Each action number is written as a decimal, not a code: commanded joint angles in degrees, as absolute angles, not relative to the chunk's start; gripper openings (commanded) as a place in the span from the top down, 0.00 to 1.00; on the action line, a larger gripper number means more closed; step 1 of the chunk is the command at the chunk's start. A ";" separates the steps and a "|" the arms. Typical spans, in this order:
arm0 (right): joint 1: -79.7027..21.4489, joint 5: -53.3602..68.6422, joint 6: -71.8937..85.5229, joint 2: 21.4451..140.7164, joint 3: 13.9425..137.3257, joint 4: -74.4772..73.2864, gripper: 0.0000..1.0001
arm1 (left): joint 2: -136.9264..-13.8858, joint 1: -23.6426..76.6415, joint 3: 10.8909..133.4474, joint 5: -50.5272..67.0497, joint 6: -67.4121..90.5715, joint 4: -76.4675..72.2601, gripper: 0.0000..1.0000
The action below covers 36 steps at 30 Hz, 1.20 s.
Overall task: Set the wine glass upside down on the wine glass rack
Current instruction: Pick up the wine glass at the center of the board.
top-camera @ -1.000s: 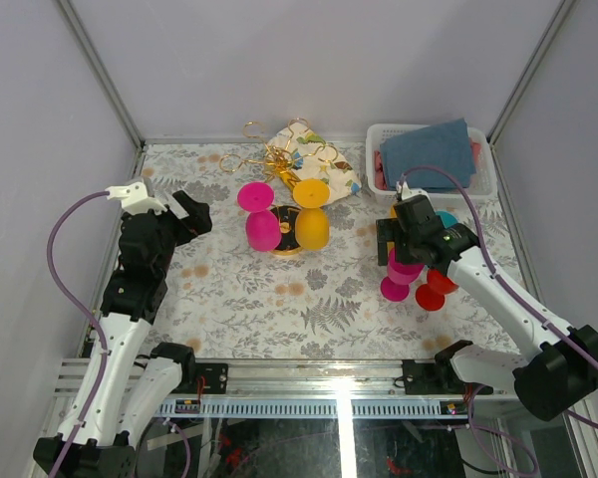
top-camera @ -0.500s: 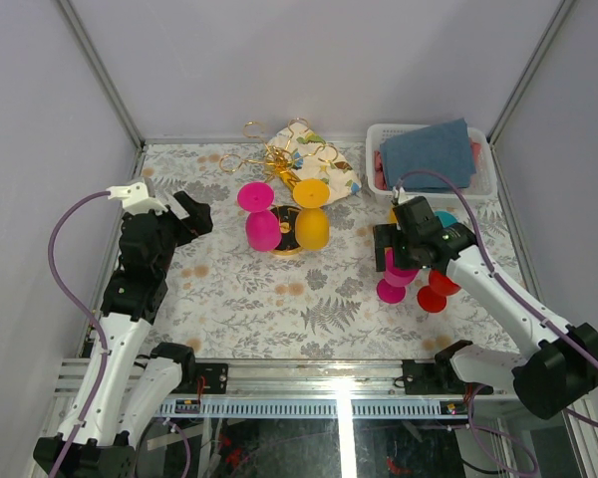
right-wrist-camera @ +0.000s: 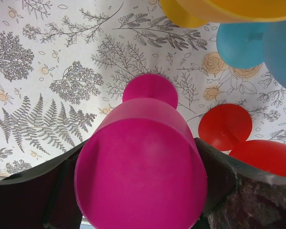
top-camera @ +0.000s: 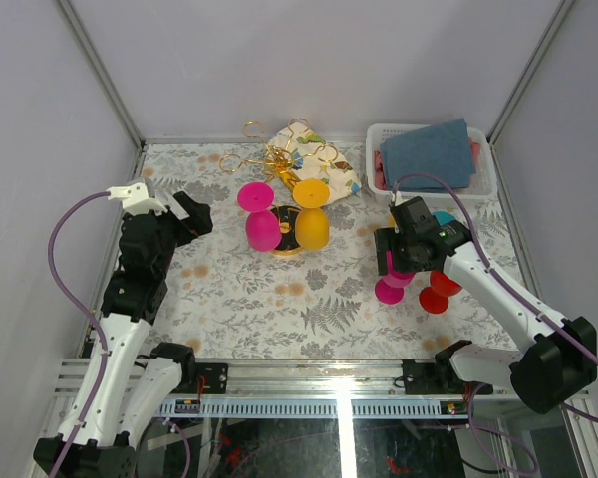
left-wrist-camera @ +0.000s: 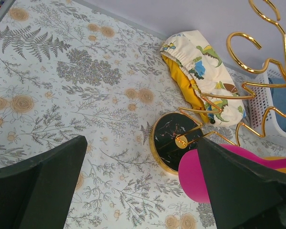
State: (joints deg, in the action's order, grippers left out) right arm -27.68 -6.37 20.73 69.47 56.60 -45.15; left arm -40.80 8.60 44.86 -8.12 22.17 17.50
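wine glass (right-wrist-camera: 140,171), magenta, sits in my right gripper (top-camera: 399,254): the fingers are closed partway around its bowl, one on each side, with the foot pointing down at the flowered table (top-camera: 279,299). it is well off to the right of the wine glass rack (top-camera: 275,164), not touching it. a red glass (top-camera: 434,289) stands just beyond it, farther from the rack, and a blue glass (right-wrist-camera: 240,40) is near that. on the rack a second magenta glass (top-camera: 261,227) and an orange glass (top-camera: 312,227) hang foot-up, side by side in front of its post. my left gripper (top-camera: 169,207) hovers left of the rack, fingers spread wide with nothing between them. a patterned cloth (left-wrist-camera: 200,71) lies just behind the rack.
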 commanded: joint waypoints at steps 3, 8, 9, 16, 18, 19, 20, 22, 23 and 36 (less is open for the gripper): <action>-27.47 -5.71 18.81 66.99 61.62 -46.38 0.20 | -39.70 8.79 44.94 -8.03 22.18 15.43 0.00; -27.47 0.32 16.58 63.84 66.52 -46.55 0.19 | -39.03 8.89 47.22 -8.73 20.28 16.12 0.00; -27.47 1.96 16.33 63.04 67.47 -46.27 0.19 | -38.91 8.88 48.15 -8.63 19.52 16.47 0.00; -27.42 7.41 16.89 56.13 72.25 -39.13 0.18 | -38.30 8.88 55.40 -2.03 17.73 16.61 0.00; -27.48 5.44 16.88 54.18 71.92 -36.15 0.18 | -38.33 9.03 56.64 2.94 18.86 15.55 0.00; -27.44 4.05 17.00 53.27 71.54 -34.70 0.18 | -38.34 9.19 57.13 5.48 19.42 15.21 0.00; -27.45 2.68 17.31 52.33 71.26 -33.48 0.18 | -38.33 9.37 57.79 6.62 19.76 15.13 0.00; -27.44 1.03 17.82 50.48 70.43 -30.38 0.18 | -38.69 9.61 59.05 9.29 20.21 15.12 0.00; -27.44 0.33 18.34 49.40 69.83 -28.65 0.18 | -38.97 9.77 59.73 10.24 20.48 15.05 0.00; -27.39 3.27 25.94 42.38 64.41 -6.17 0.23 | -56.41 46.02 70.00 -9.27 13.77 9.36 0.00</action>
State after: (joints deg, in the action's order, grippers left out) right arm -27.68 1.91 23.59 43.64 64.62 -16.51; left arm -51.37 30.70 65.32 4.47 19.57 13.87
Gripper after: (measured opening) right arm 0.821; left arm 0.996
